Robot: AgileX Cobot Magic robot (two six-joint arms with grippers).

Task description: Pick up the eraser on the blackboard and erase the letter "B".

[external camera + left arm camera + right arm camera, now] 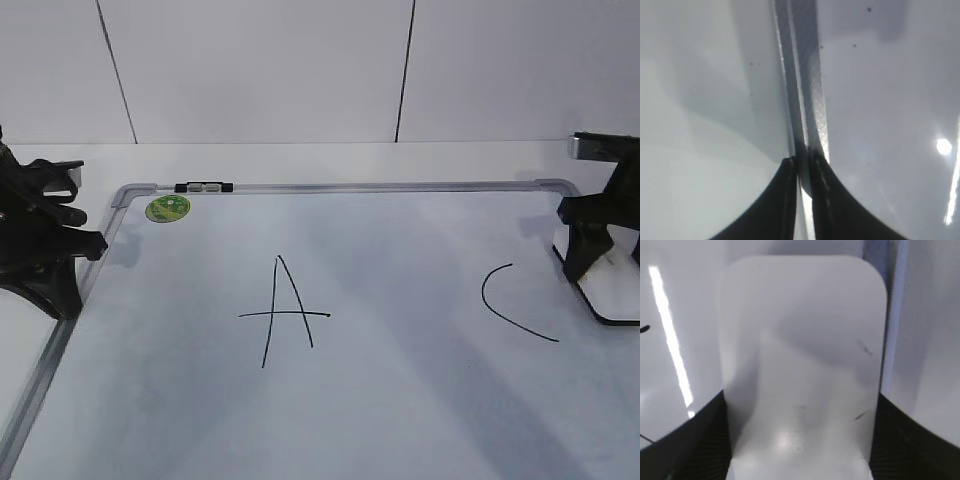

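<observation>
The right gripper (603, 262) is sitting around the eraser (802, 365) at the right end of the blackboard (400, 400); its jaws are standing wide, one on each long side of the white block, and they look to be touching or almost touching it; whether they are squeezing it tight is hard to tell. The left gripper (802, 162) is holding its jaws nearly shut, with only the grey frame (807, 100) of the board showing in the thin gap just past its tips; it is holding nothing that can be seen.

What could go wrong: if the right jaws are gripping too loosely, the smooth eraser could be slipping out when it is lifted; if it is tilting, only one edge would be wiping. The letter "A" (285, 312) and the letter "C" (510, 300) are showing on the board; the "C" is lying just beside the right jaws, so a wide sweep could be rubbing it by mistake.

The letter "B" is not showing in any view, only a clean gap between the other two letters; the eraser's black base and print are hidden in the right wrist view; both arms are cut off at the picture edges.
</observation>
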